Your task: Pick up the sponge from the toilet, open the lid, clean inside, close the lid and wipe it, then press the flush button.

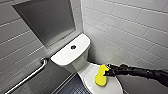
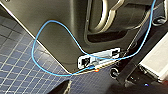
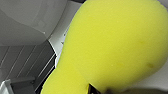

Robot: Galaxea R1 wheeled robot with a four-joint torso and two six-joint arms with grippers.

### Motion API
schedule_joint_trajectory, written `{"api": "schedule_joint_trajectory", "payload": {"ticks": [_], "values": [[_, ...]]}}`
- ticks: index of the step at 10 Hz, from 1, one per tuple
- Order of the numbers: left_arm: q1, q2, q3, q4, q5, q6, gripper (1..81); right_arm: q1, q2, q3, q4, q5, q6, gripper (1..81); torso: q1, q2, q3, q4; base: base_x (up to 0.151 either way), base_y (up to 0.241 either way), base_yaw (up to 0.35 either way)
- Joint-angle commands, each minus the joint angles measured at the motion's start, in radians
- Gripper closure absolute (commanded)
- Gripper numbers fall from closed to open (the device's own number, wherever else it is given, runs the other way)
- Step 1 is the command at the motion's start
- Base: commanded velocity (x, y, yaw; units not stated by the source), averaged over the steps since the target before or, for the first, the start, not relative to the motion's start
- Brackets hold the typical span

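Observation:
The white toilet (image 1: 71, 56) stands in the corner, and the round dark flush button (image 1: 73, 47) sits on its flat tank cover. The oval lid (image 1: 87, 73) lies shut over the bowl. My right gripper (image 1: 108, 72) reaches in from the right and is shut on the yellow sponge (image 1: 101, 75), which rests flat against the lid's middle. In the right wrist view the sponge (image 3: 110, 45) looms large and close. The left wrist view looks down along my own dark body, which has a blue cable (image 2: 50, 37) looped across it.
A steel grab bar (image 1: 30, 75) runs along the grey-tiled left wall. A flat metal panel sits above the tank. White wall tiles (image 1: 130, 30) close off the right side. Dark blue floor tiles (image 1: 72, 87) lie left of the bowl.

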Motion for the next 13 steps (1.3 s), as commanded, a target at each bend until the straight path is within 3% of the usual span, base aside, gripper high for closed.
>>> {"api": "schedule_joint_trajectory", "payload": {"ticks": [1,2,3,4,9,13], "values": [[0.023,-0.016,0.003,0.000,0.102,0.001,1.0,0.150,0.076,-0.052,-0.004,-0.062,-0.002,81.1,0.000,0.000,-0.093,0.000,0.000,0.000,0.000],[0.022,-0.016,0.004,0.000,0.102,0.001,1.0,0.157,0.092,-0.069,-0.002,-0.057,-0.002,81.1,0.000,0.000,-0.109,0.000,0.000,0.000,0.000],[0.023,-0.014,0.003,0.002,0.102,0.001,1.0,0.165,0.099,-0.070,-0.002,-0.042,0.000,81.1,0.000,0.000,-0.045,0.000,0.000,0.000,0.000],[0.023,-0.013,0.003,0.002,0.102,0.001,1.0,0.170,0.113,-0.069,-0.007,-0.025,0.001,81.1,0.000,0.001,-0.078,0.000,0.000,0.000,0.000],[0.023,-0.013,0.003,0.000,0.102,0.001,1.0,0.138,0.236,-0.276,-0.036,0.208,-0.002,81.1,0.001,0.001,-0.101,0.000,0.000,0.000,0.000],[0.029,-0.016,0.003,0.000,0.102,0.001,1.0,0.027,0.340,-0.494,-0.084,0.412,-0.003,81.1,0.000,0.001,-0.101,0.000,0.000,0.000,0.000]]}}
